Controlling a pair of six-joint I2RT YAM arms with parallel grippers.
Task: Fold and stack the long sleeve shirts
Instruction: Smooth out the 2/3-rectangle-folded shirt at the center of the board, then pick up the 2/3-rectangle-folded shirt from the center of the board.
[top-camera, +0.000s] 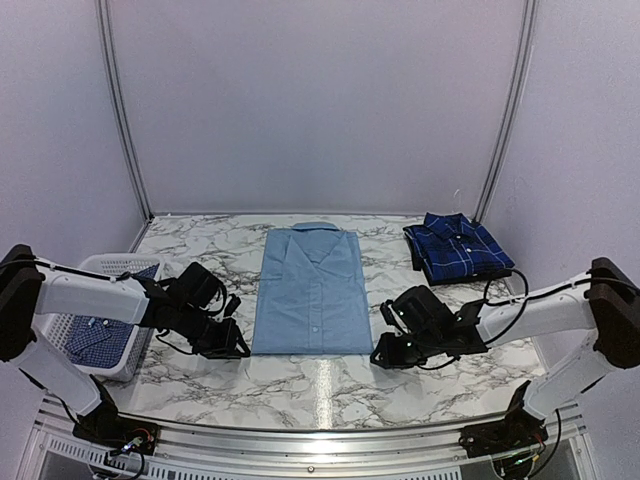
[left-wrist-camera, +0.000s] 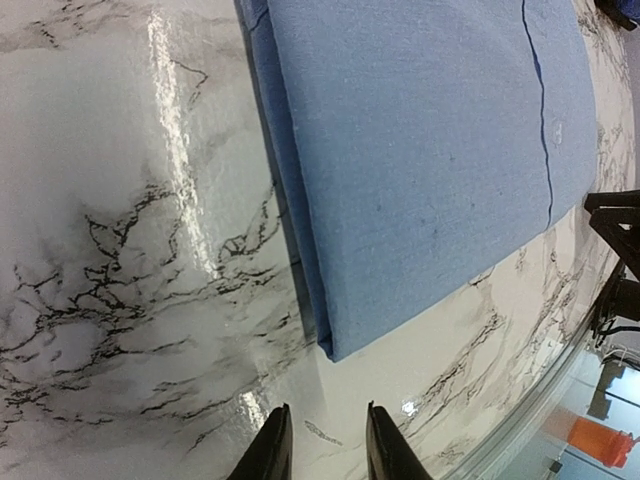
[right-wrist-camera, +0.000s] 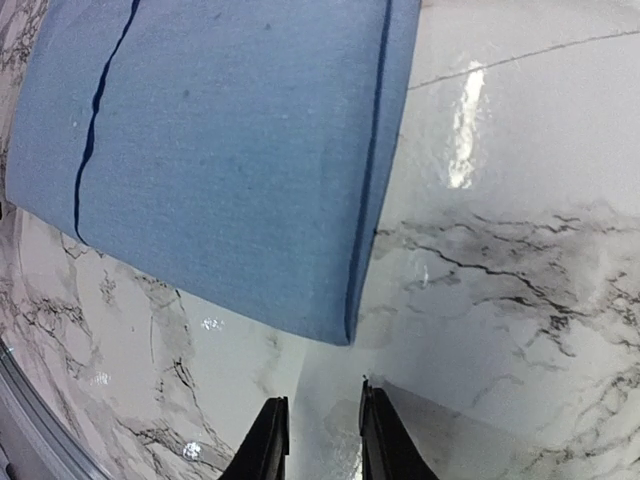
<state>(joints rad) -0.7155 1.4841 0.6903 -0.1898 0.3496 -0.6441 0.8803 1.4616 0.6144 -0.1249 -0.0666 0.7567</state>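
Observation:
The light blue long sleeve shirt (top-camera: 310, 290) lies flat mid-table, sleeves folded in, collar at the far end. My left gripper (top-camera: 236, 347) hovers low just off its near left corner (left-wrist-camera: 335, 350), open, with bare table between the fingers (left-wrist-camera: 327, 410). My right gripper (top-camera: 384, 356) sits just off the near right corner (right-wrist-camera: 345, 335), open and holding nothing (right-wrist-camera: 322, 395). A dark navy plaid shirt (top-camera: 458, 247) lies folded at the back right. The small blue-and-white check shirt (top-camera: 100, 335) lies in a basket on the left.
The white slatted basket (top-camera: 118, 266) stands at the table's left edge, beside my left arm. A metal rail (top-camera: 320, 435) runs along the near edge. White curtain walls enclose the marble-patterned table (top-camera: 320, 385) on three sides.

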